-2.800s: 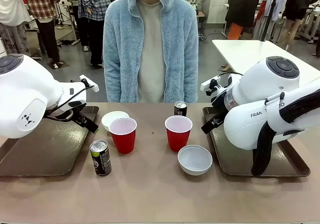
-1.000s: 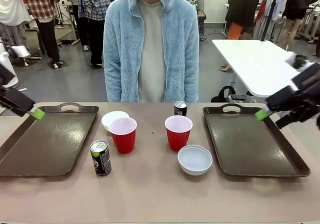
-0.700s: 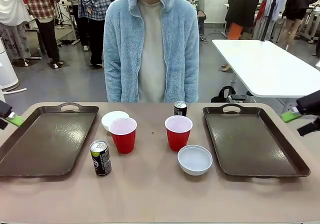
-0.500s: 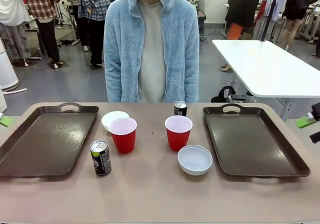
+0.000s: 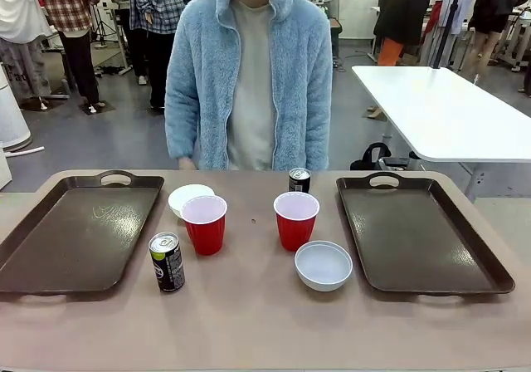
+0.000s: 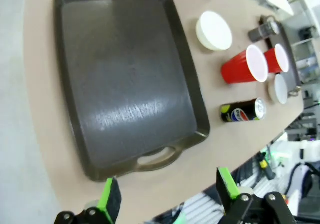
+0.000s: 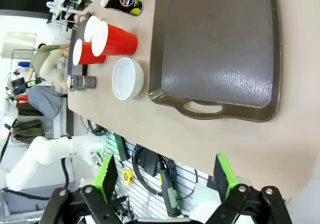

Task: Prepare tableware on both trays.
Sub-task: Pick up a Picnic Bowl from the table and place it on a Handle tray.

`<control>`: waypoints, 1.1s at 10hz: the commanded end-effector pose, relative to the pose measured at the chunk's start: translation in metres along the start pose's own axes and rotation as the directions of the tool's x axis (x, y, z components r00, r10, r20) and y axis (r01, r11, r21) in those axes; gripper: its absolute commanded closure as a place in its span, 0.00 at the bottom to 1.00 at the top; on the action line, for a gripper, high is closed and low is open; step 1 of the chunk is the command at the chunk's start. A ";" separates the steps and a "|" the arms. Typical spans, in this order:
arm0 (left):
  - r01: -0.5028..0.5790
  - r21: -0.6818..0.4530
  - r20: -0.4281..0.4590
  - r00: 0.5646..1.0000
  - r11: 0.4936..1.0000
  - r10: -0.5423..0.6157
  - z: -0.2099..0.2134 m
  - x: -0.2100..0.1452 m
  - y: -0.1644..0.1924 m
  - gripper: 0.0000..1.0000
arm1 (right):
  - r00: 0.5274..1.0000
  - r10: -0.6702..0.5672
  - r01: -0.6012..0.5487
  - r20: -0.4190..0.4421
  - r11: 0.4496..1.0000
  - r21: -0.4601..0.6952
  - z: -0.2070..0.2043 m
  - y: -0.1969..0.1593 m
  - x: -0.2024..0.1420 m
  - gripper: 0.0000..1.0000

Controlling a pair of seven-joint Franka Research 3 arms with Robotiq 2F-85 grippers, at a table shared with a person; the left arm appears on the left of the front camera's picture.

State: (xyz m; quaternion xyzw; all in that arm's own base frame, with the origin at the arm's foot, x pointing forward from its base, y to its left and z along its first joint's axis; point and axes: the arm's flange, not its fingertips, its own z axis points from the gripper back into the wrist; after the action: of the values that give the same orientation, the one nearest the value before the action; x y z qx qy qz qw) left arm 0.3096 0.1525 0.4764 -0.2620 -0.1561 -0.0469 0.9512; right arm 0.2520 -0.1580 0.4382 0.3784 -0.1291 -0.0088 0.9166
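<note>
Brown and flat, the left tray (image 5: 79, 235) lay along the left edge of the tan tabletop (image 5: 249, 326) and the right tray (image 5: 423, 239) along its right edge. All the tableware stood on the tabletop between them.

Toward the far edge, a small white bowl (image 5: 187, 198) touched or nearly touched the left red cup (image 5: 204, 224). Nearer the front edge, beside the left tray, stood a black drink can (image 5: 167, 261). The right red cup (image 5: 296, 220) stood upright near the middle, with a second black can (image 5: 299, 180) just behind it and a second white bowl (image 5: 323, 266) just in front. A person in a pale blue fleece (image 5: 249, 73) stood at the far edge.

From its wrist camera, the left claw (image 6: 167, 191) hung spread wide and held nothing, beyond a handle end of the left tray, out past the tabletop's edge. The right claw (image 7: 165, 176) was likewise spread and held nothing, beyond a handle end of the right tray.
</note>
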 end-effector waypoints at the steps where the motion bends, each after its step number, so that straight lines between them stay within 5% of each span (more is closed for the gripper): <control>1: -0.002 0.011 -0.005 1.000 1.000 0.002 -0.006 -0.005 -0.019 0.00 | 1.000 0.007 -0.007 -0.009 1.000 0.003 -0.019 -0.003 -0.023 0.00; 11: 0.007 0.009 -0.007 1.000 1.000 -0.007 -0.002 0.000 -0.006 0.00 | 1.000 -0.007 0.007 0.001 1.000 0.000 0.001 -0.003 -0.002 0.00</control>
State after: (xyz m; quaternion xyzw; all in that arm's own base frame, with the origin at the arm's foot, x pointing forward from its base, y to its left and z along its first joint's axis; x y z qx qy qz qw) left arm 0.3090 0.1432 0.4774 -0.2519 -0.1510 -0.0508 0.9546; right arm 0.2481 -0.1597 0.4373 0.3765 -0.1237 -0.0108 0.9181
